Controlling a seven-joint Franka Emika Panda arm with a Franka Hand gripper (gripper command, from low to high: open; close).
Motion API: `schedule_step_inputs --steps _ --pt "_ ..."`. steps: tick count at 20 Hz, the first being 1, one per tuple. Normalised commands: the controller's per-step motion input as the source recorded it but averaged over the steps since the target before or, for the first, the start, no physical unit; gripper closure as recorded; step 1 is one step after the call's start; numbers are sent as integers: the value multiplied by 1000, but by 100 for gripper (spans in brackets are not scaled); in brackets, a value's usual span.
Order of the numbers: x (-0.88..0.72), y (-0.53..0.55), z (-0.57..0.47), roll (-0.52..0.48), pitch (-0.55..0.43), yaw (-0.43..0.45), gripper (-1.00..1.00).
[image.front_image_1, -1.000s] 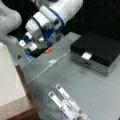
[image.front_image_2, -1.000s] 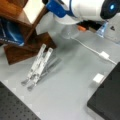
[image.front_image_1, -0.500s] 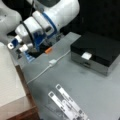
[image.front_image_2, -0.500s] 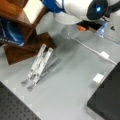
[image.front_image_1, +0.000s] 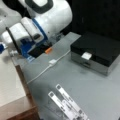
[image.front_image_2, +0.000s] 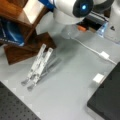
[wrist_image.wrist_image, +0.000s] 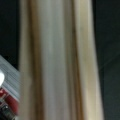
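Hovering the gripper (image.front_image_1: 7, 47) at a front view's left, by the wooden shelf (image.front_image_2: 25, 15); the jaws are standing fully open; easing along slowly, keeping clear of the white cable (image.front_image_1: 52, 62) on the surface (image.front_image_1: 100, 90).

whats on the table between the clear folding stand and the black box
In a front view, nothing lies on the grey table between the clear folding stand and the black box.

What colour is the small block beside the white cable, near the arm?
Orange. The small block shows best in a front view, beside the white cable.
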Motion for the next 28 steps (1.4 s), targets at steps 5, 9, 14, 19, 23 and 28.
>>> schedule_step_inputs --steps 5,9,14,19,23,28 --pt "107 176 -51 -85 55 72 -100" --pt "51 69 -46 -38 51 27 -100" --pt "7 -51 -76 -26 33 44 -100" --pt "-7 -127 -109 -3 19 76 100" --pt "-21 -82 -97 -3 19 68 100" --pt "-54 -23 -90 -19 36 87 100"
